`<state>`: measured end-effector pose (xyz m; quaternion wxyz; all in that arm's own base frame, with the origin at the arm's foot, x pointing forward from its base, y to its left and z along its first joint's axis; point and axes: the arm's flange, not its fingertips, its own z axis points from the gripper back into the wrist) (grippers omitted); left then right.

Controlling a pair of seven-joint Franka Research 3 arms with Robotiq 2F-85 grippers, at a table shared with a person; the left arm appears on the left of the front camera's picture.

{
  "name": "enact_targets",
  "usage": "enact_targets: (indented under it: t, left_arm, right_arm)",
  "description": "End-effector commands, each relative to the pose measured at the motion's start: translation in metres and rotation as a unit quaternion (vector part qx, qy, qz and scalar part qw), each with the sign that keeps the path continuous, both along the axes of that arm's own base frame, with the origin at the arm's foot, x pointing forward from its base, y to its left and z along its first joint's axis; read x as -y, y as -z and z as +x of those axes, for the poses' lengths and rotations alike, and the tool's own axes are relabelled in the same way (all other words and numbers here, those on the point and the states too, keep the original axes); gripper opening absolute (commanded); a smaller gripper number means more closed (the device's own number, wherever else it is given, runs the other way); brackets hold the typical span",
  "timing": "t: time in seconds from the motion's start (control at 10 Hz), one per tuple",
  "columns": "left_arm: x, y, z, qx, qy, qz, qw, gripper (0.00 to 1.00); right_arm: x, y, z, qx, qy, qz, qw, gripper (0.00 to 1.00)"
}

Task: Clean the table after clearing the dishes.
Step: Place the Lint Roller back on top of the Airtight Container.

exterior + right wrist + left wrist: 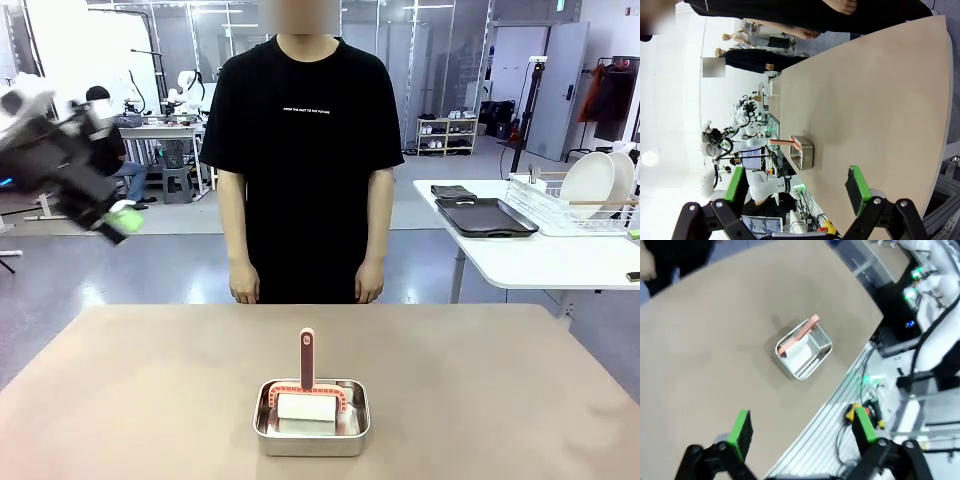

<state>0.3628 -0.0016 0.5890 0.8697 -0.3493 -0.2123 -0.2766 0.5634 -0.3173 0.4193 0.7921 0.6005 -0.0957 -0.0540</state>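
One small rectangular steel pan [311, 416] holding a pink-handled white brush [306, 392] sits near the tan-brown table's [150, 400] front edge, both grippers [800, 432] [797, 187] spread apart, empty.

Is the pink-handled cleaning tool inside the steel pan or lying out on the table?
Inside. The tool stands in the steel pan, its white block within the walls and its handle pointing up above the rim.

Table [150, 400] bare all around; steel pan [311, 425] sole obstacle, near-centre
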Motion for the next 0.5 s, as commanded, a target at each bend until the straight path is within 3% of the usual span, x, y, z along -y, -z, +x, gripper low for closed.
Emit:
enact_targets:
  t: [0.0,0.2,0.4]
  left_arm:
    - [-0.05,0.027,-0.033,0.029,-0.042,-0.083,0.995,1.0]
    - [-0.109,0.05,-0.04,-0.002,-0.11,-0.127,0.986,1.0]
    - [-0.149,0.06,-0.03,-0.033,-0.134,-0.143,0.98,1.0]
  right_arm:
    - [-0.002,-0.001,-0.001,0.001,0.0,0.001,1.0,1.0]
    - [-0.002,-0.001,-0.001,0.001,0.0,0.001,1.0,1.0]
    - [-0.002,-0.001,-0.001,0.001,0.0,0.001,1.0,1.0]
